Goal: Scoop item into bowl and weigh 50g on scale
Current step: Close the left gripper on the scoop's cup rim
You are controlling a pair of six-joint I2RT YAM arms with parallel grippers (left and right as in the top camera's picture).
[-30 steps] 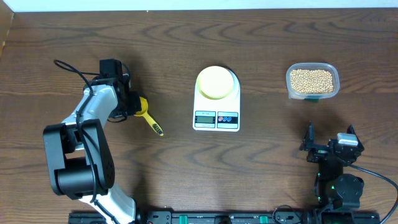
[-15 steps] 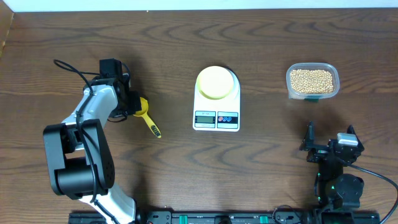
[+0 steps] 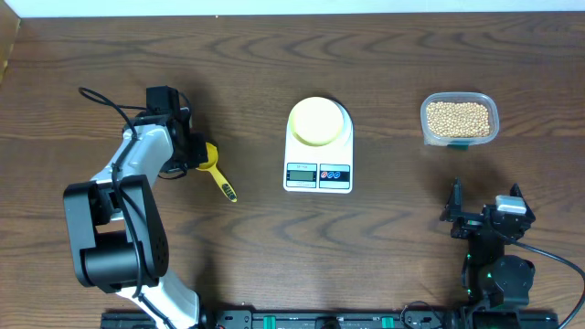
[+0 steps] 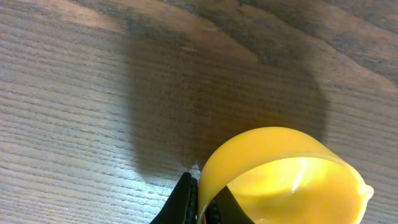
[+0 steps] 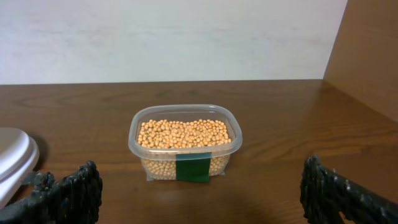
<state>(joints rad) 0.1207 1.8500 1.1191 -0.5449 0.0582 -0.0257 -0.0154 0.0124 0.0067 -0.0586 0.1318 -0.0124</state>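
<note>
My left gripper [image 3: 193, 155] is shut on the rim of a yellow long-handled scoop [image 3: 217, 172] that lies on the table left of the scale. In the left wrist view the black fingers [image 4: 185, 200] pinch the wall of the scoop's cup [image 4: 286, 177], which holds nothing. The pale-yellow bowl [image 3: 318, 121] sits on the white scale [image 3: 318, 174]. The tan beans [image 3: 458, 116] fill a clear container [image 3: 460, 137] at the far right. My right gripper [image 3: 484, 201] stands open near the front right, facing the container [image 5: 185, 163] and beans [image 5: 183, 133] with nothing between its fingers [image 5: 69, 194].
A black cable [image 3: 105, 99] loops beside the left arm. The scale's rounded edge [image 5: 13, 155] shows at the left of the right wrist view. A wooden side wall [image 5: 367, 56] rises to the right of the container, and a white wall [image 5: 174, 37] stands behind the table.
The scoop's handle end has shifted slightly to the left as the left jaws settled on its rim. The right arm has not moved.
</note>
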